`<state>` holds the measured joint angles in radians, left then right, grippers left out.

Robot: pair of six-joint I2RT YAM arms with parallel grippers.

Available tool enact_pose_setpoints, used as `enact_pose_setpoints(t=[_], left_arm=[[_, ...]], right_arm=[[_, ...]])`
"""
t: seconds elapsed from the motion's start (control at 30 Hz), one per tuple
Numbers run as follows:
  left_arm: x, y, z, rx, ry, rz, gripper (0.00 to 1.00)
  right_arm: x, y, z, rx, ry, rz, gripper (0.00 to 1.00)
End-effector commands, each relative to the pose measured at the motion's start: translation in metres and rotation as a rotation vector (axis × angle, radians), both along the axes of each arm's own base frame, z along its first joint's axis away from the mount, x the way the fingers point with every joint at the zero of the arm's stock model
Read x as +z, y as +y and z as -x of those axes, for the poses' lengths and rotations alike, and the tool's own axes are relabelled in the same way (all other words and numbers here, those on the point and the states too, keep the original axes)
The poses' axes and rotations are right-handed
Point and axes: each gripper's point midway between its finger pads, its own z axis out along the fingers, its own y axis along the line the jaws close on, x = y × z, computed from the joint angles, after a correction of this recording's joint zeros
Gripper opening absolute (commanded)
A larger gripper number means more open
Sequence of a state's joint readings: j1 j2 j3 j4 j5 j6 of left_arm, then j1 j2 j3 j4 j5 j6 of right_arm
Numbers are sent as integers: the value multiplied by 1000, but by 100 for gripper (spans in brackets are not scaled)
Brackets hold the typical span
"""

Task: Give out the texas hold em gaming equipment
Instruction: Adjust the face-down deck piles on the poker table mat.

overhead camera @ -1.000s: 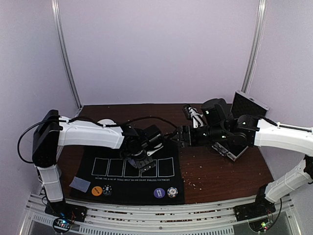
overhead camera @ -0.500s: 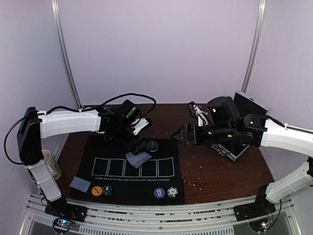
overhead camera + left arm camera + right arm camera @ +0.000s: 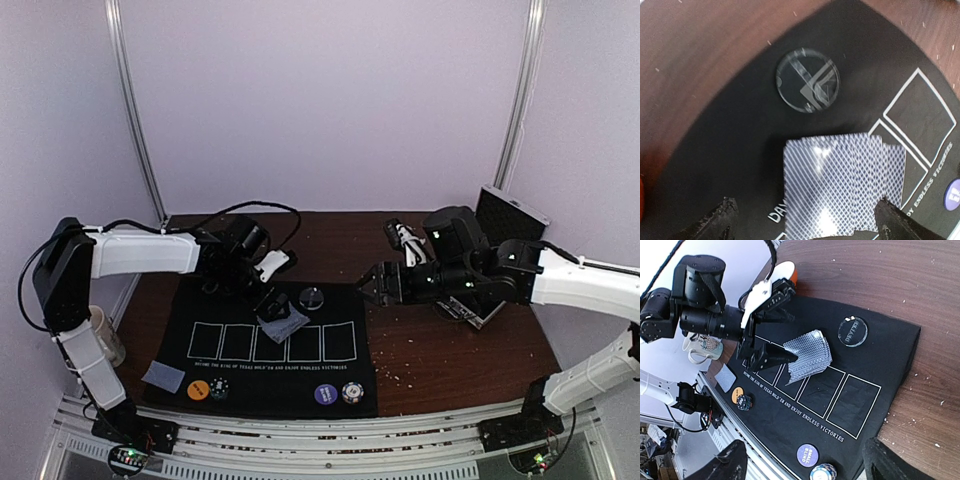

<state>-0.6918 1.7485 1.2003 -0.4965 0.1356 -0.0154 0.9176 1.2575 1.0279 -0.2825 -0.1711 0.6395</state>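
Note:
A fanned stack of grey-blue-backed playing cards (image 3: 285,322) lies on the black mat (image 3: 270,365), across its row of white boxes. My left gripper (image 3: 272,300) hangs open just above the cards (image 3: 840,185), a finger (image 3: 725,217) on each side, holding nothing. A clear round disc (image 3: 312,297) lies on the mat beyond the cards. An orange chip (image 3: 198,390) and a dark chip (image 3: 219,387) sit front left. A purple chip (image 3: 325,394) and a black-and-white chip (image 3: 351,392) sit front right. My right gripper (image 3: 375,283) hovers open and empty at the mat's right edge.
One single card (image 3: 163,376) lies on the mat's front left corner. A beige mug (image 3: 100,335) stands at the left table edge. A red-and-white bowl (image 3: 785,272) sits behind my left arm. An open case lies under my right arm.
My left gripper opened, left the card stack on the mat and drew back toward the far left. My right gripper shifted slightly over the mat's right edge.

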Motion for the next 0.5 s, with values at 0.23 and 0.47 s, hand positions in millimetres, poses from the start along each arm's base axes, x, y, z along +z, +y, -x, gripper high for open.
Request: enact_pose_setpoints(t=[0.23,0.47], left_arm=[[13,-1,-8,77,-68,69,98],[0,13,-16,154,-44,76,82]], right_arm=[[-68,76,-20,-79,242,-182,48],[-106,120,-38,-194,326,-315,35]])
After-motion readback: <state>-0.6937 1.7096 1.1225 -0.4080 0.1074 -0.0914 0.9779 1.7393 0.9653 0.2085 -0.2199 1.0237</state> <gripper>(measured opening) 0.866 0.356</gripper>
